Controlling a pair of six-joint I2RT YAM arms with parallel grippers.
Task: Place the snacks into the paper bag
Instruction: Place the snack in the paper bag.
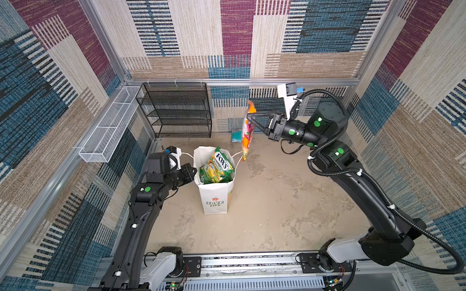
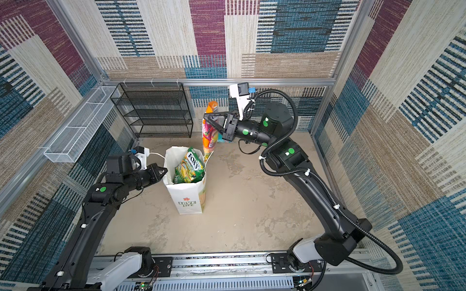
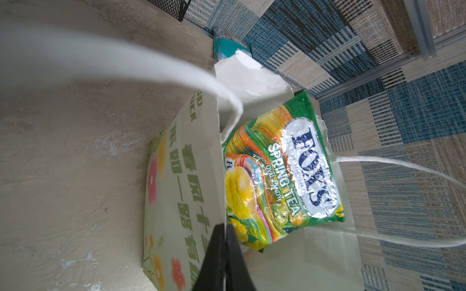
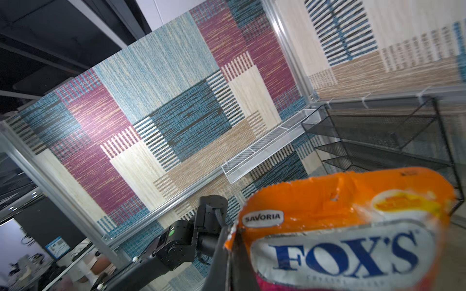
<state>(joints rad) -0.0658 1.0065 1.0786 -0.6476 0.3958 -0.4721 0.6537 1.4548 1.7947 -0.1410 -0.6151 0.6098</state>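
Right gripper (image 1: 248, 117) pinches a glossy orange plastic packet (image 1: 245, 138) by its top; it hangs vertical. Left gripper (image 1: 194, 171) clamps the rim of the tall white paper bag (image 1: 214, 196), whose depths are hidden.

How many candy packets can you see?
3. A green packet sits in the paper bag. An orange packet hangs from the right gripper. A teal packet lies on the floor at the back. More may hide inside the bag.

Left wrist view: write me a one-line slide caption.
Left end effector pinches the paper bag rim, a green FOX'S Spring Tea packet showing inside.
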